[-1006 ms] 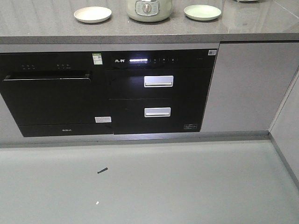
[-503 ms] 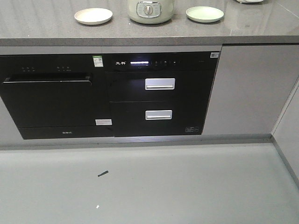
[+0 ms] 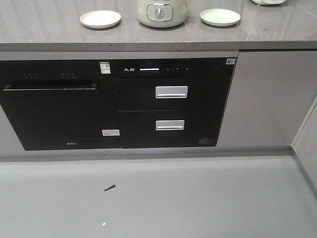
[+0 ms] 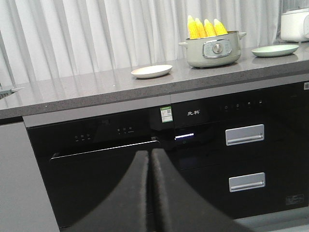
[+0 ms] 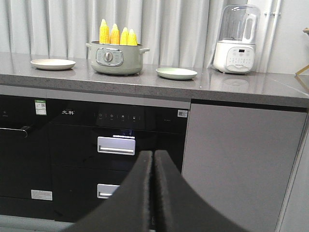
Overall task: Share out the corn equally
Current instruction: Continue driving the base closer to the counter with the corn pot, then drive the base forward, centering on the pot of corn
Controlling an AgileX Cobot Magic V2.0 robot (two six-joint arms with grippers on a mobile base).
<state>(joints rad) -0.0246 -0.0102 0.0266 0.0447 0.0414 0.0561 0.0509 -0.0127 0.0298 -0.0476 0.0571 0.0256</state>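
On the grey stone counter point(image 5: 217, 87), yellow corn cobs point(image 5: 117, 35) stand in the pale-green round pot point(image 5: 116, 60), between a cream plate point(image 5: 53, 64) left and a green plate point(image 5: 176, 73) right. A white jug appliance point(image 5: 235, 41) stands farther right, perhaps set back.

Past the left tool point(image 4: 150, 153), the four bright yellow corn cobs point(image 4: 205, 28) show only upper halves; the rest hides inside the pale green round cooker pot point(image 4: 212, 52) on the grey stone desk point(image 4: 96, 89). The front view's top edge cuts that pot off. The left tool and right tool point(image 5: 153, 153) both run off the bottom edge. A small dark scrap point(image 3: 109, 188) on the grey floor point(image 3: 198, 198) is too small to identify.
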